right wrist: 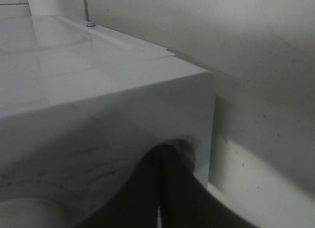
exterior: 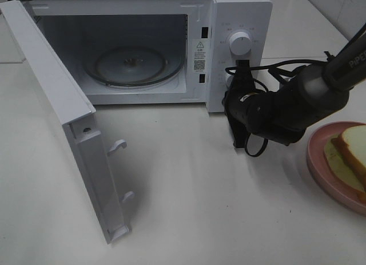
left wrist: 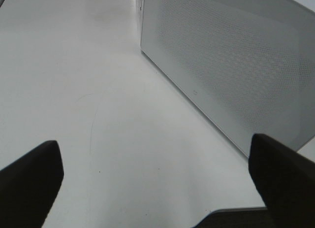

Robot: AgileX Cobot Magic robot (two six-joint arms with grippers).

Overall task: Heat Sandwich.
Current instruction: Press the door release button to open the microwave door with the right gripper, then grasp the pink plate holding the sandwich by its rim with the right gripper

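While your right gripper [exterior: 237, 76] sits pressed together at the microwave [exterior: 246, 13] panel, your left gripper [left wrist: 155, 164] hangs spread wide near its door [left wrist: 231, 65].

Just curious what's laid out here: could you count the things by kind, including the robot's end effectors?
Microwave, door open: 1
Glass turntable: 1
Pink plate: 1
Sandwich: 1
End effectors: 2 (left end effector open, right end effector shut)
Total: 6
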